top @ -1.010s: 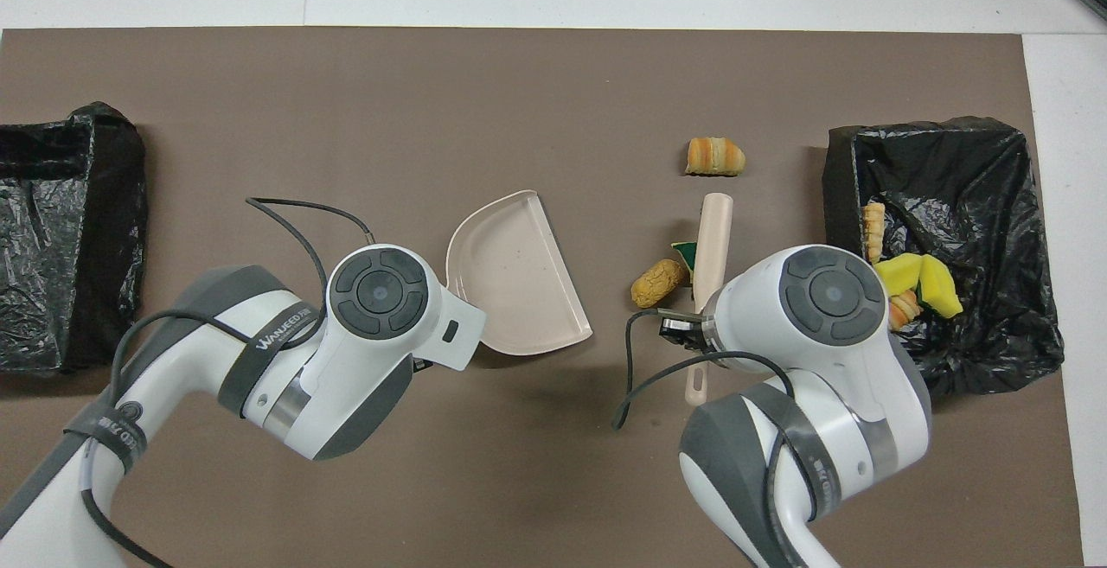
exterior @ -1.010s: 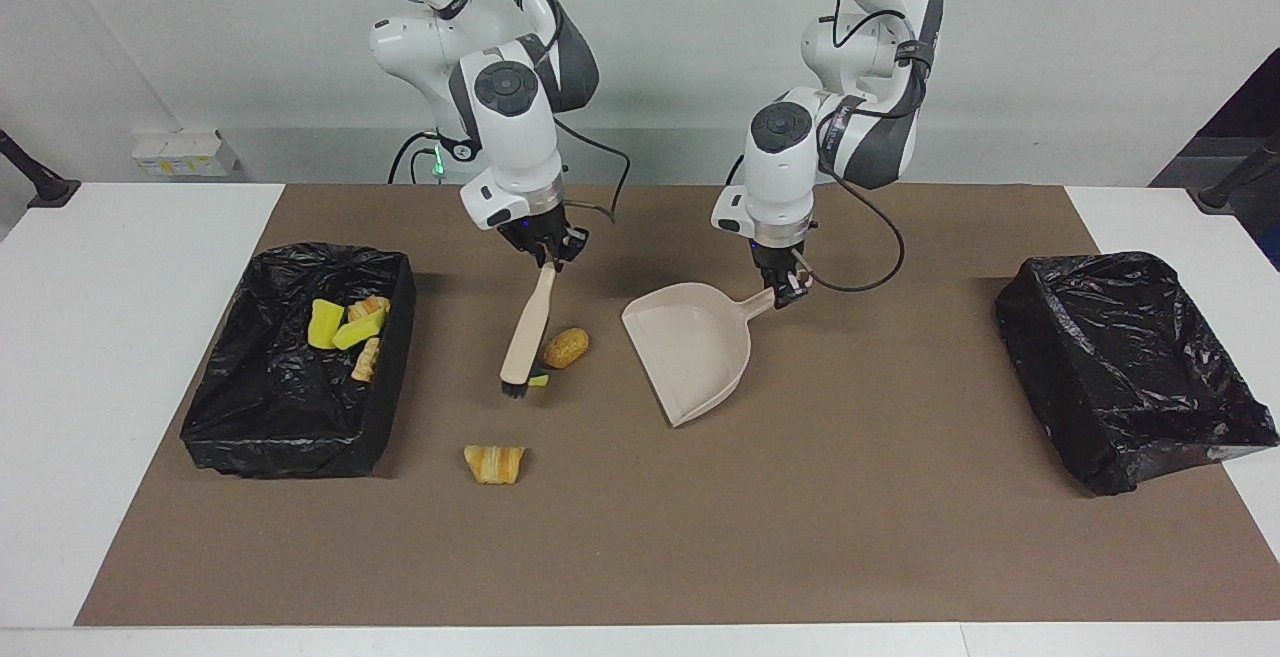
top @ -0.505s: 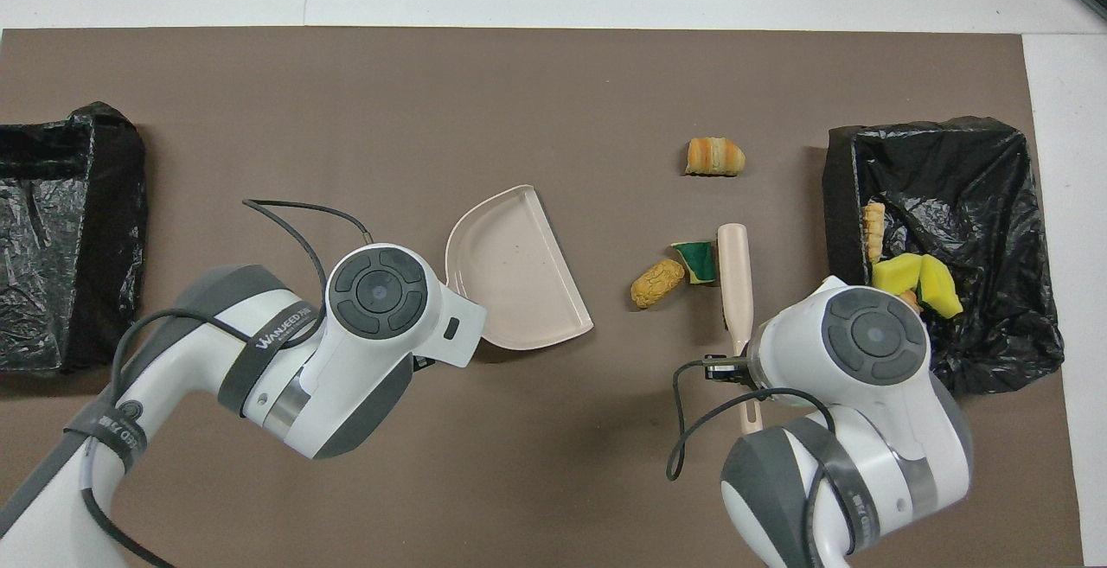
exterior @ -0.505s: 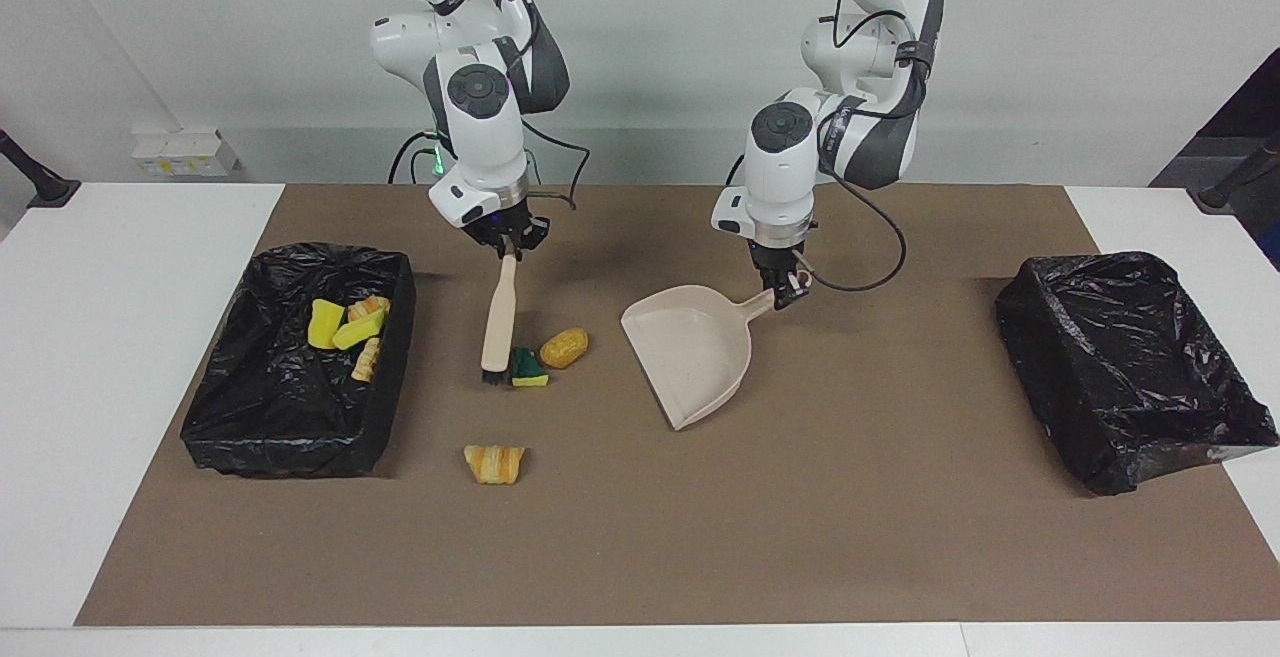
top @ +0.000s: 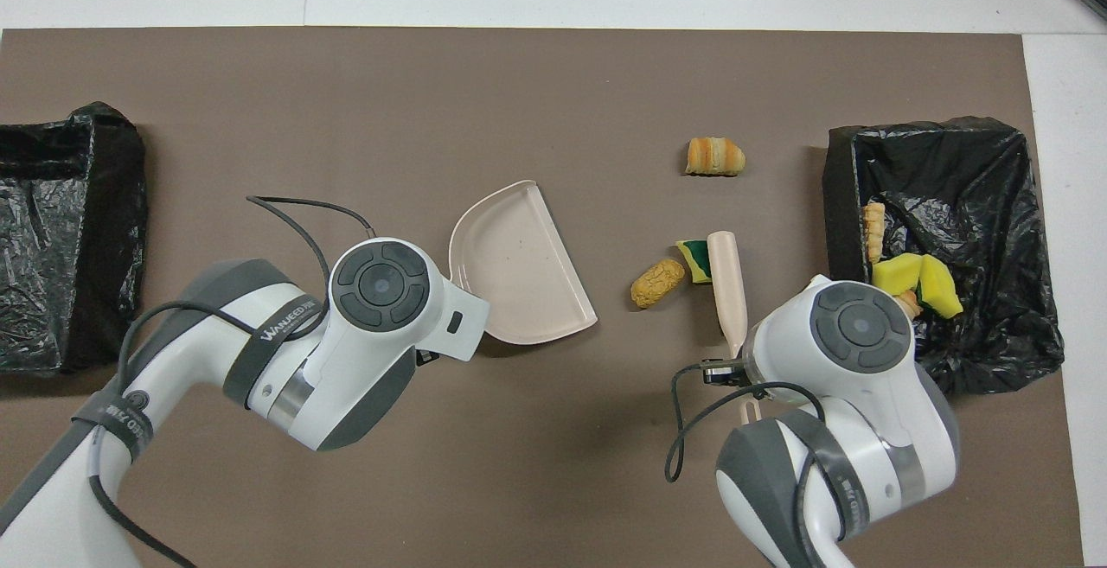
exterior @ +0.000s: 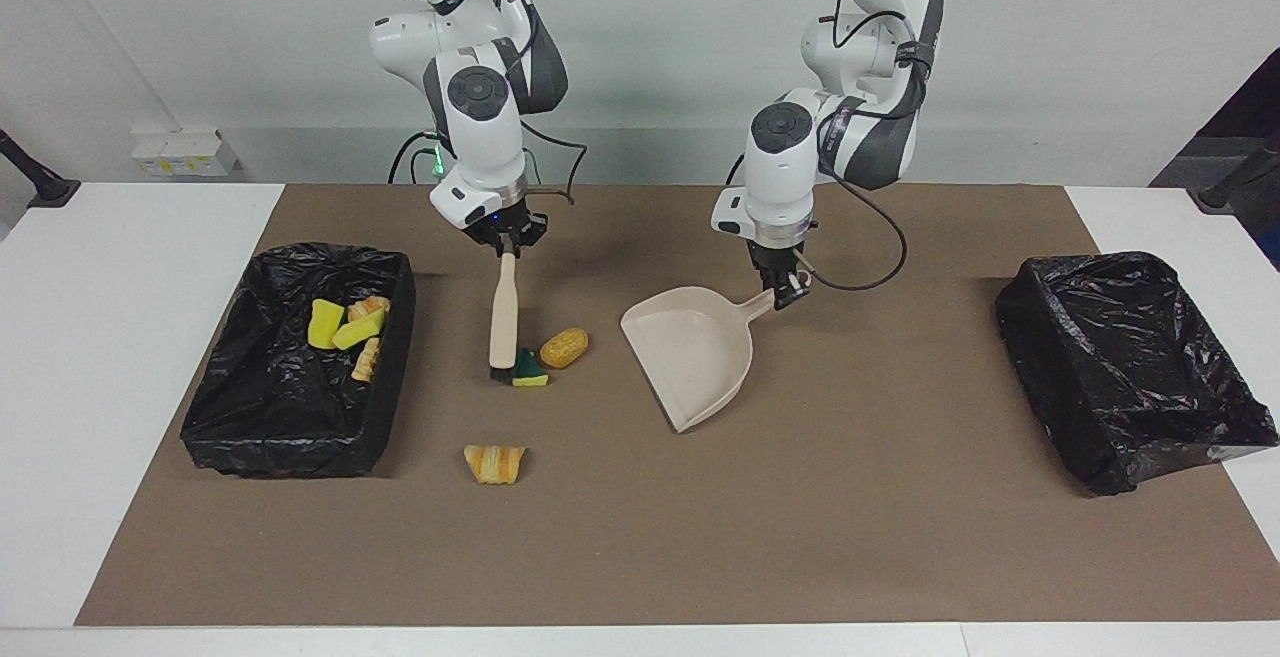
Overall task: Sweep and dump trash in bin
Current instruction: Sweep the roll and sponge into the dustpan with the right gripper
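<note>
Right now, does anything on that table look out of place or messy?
Yes: three scraps lie loose on the brown mat instead of in a bin: a green-topped sponge piece at the brush tip, a bread chunk beside it, and another chunk farther from the robots. The dustpan holds nothing.

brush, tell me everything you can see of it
The brush is small, with a smooth pale beige handle that looks like plastic or wood and a short tuft of dark bristles at its low end. The right gripper is shut on the handle's thin top end and holds it at a low slant, bristles down at the brown mat. The bristles are against a green-topped sponge scrap, next to a bread chunk.
</note>
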`<state>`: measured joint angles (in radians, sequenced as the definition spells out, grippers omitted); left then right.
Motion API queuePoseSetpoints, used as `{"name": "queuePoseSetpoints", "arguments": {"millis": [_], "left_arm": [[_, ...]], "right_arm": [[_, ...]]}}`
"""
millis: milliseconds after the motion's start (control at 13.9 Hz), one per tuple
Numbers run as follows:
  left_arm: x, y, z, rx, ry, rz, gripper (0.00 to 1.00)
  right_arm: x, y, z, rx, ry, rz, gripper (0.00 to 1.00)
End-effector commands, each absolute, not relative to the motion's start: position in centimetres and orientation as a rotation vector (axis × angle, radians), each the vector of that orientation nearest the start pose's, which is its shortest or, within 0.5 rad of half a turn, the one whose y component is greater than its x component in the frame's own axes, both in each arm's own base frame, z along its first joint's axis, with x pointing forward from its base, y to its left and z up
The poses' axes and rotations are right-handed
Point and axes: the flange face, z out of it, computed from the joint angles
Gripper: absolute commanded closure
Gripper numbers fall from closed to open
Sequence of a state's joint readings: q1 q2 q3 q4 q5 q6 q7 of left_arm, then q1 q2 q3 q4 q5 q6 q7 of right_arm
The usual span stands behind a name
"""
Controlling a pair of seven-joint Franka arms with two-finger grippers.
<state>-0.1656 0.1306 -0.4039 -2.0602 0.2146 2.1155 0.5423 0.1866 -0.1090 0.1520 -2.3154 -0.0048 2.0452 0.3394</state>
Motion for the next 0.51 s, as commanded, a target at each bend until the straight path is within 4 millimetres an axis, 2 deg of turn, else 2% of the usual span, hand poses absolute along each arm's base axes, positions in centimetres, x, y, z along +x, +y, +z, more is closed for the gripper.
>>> {"name": "queuePoseSetpoints", "arguments": {"millis": [0, 216, 433], "left_arm": [[49.0, -29.7, 37.4, -2.442, 1.745, 0.063, 1.00], [48.7, -30.5, 36.7, -2.438, 1.766, 0.070, 1.00], [48.1, -31.6, 37.0, -2.422, 1.793, 0.056, 1.00]], "right_arm": [[45.6, 16.3, 37.7, -3.192, -0.051, 0.239, 1.00], [45.5, 19.1, 37.6, -3.095, -0.017, 0.266, 1.00], [44.6, 24.2, 37.0, -3.019, 0.031, 0.279, 1.00]]}}
